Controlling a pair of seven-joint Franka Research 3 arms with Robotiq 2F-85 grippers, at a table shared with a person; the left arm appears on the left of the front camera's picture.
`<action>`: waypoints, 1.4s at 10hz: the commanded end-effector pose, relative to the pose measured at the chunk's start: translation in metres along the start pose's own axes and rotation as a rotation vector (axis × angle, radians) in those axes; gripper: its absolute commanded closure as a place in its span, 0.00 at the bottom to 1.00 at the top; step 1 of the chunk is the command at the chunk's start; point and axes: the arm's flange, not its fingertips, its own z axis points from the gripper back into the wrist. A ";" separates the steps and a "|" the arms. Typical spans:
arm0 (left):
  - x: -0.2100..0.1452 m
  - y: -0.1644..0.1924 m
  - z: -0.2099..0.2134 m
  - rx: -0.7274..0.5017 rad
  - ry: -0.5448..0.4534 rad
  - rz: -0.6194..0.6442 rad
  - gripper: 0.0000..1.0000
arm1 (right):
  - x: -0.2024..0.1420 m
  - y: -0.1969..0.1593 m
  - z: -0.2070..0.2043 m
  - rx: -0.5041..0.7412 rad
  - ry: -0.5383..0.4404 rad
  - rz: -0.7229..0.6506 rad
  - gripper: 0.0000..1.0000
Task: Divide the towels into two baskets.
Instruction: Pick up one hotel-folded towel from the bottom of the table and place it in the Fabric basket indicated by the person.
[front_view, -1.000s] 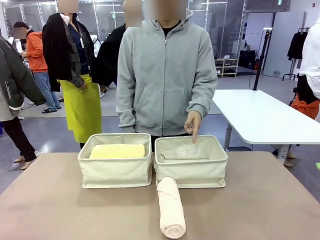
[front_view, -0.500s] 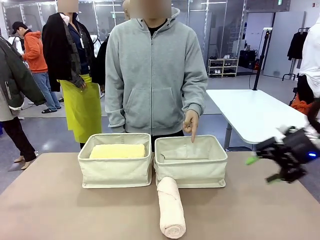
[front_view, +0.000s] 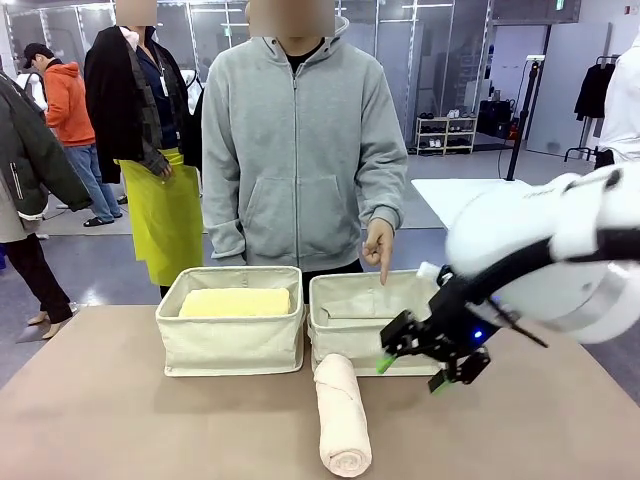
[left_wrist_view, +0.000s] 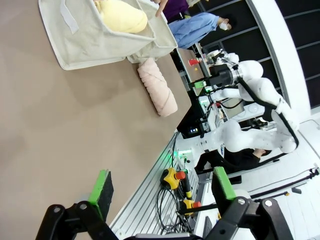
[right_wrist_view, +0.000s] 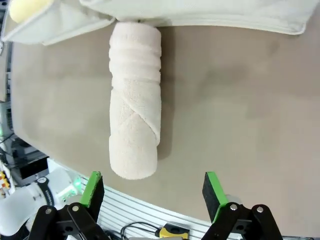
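- A grey floor (front_view: 100, 250) is stretching back under bright, even light.
- Glass partitions (front_view: 440, 50) with dark frames are lining the far wall.
- A white table (front_view: 450, 195) is standing off to the right.
- A low shelf (front_view: 452, 133) is sitting by the glass.
- A dark garment (front_view: 595, 90) is hanging on a rack at far right.
- People are standing about at left.

Two cream canvas baskets sit side by side at the far middle of the bench. The left basket (front_view: 230, 340) holds a yellow towel (front_view: 235, 302) lying crosswise. A rolled pale pink towel (front_view: 341, 412) lies on the bench, its far end touching the right basket (front_view: 345, 340).
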 end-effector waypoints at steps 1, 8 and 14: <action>-0.001 -0.004 0.002 -0.010 -0.008 0.006 0.00 | 0.009 0.024 -0.025 -0.067 -0.017 -0.017 0.00; -0.001 -0.004 0.002 -0.010 -0.008 0.006 0.00 | 0.034 0.063 -0.104 -0.169 -0.011 0.068 0.00; -0.001 -0.004 0.002 -0.010 -0.008 0.006 0.00 | 0.025 0.067 -0.140 -0.215 0.044 0.106 0.00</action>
